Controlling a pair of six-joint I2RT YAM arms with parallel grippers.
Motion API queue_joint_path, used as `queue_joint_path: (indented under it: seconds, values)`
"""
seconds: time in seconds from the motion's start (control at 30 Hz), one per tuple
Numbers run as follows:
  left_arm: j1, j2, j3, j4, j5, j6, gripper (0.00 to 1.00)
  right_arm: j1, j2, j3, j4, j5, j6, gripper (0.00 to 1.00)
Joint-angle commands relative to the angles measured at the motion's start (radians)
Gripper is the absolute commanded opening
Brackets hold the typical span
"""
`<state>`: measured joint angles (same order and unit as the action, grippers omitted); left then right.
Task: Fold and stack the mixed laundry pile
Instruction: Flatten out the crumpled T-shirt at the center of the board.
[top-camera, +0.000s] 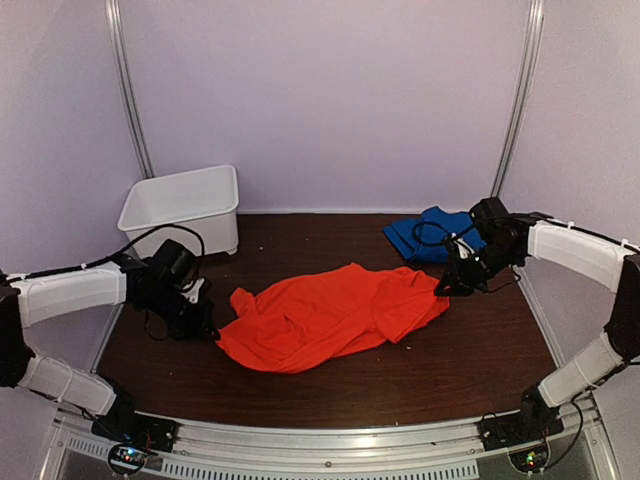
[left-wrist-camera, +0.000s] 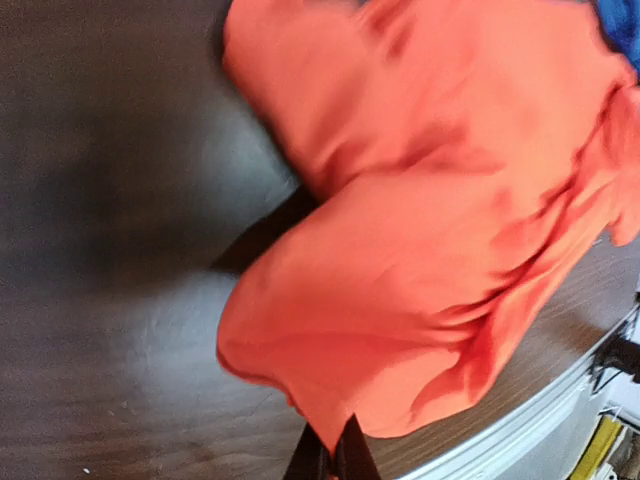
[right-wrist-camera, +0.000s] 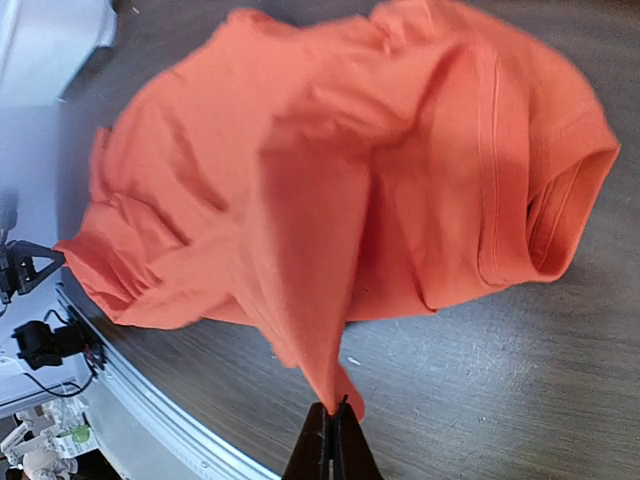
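Spreading step: the orange-red T-shirt (top-camera: 330, 315), crumpled right of and nearer than the white bin (top-camera: 185, 205), is clamped at opposite edges by the left gripper (top-camera: 208, 330) and right gripper (top-camera: 443, 288); next, draw them apart evenly. The blue garment (top-camera: 430, 235) lies farther right of the bin. Wrist views reveal seemingly shallow pinches; overhead shows the blue garment partly hidden by the right gripper

The orange shirt (top-camera: 330, 315) I hold is soft, matt, creased cloth; the blue garment (top-camera: 425, 235) is cloth too. The table (top-camera: 450, 360) looks like dark wood with a dull sheen, the bin (top-camera: 185, 200) smooth white plastic.
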<state>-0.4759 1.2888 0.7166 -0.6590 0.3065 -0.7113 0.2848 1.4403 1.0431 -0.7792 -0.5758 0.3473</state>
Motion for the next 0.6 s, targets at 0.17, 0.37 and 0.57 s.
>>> queue_joint_path:
  seconds: [0.17,0.37,0.57]
  values:
    - [0.101,0.064,0.767,-0.086,-0.021,0.155,0.0,-0.177,-0.031,0.606,-0.097,-0.116,0.039,0.0]
    - [0.153,0.172,1.313,-0.083,0.032,0.127,0.0,-0.249,0.13,1.312,-0.188,-0.117,0.087,0.0]
    - [0.154,0.218,1.506,-0.081,0.099,0.118,0.0,-0.272,0.105,1.344,0.059,-0.198,0.278,0.0]
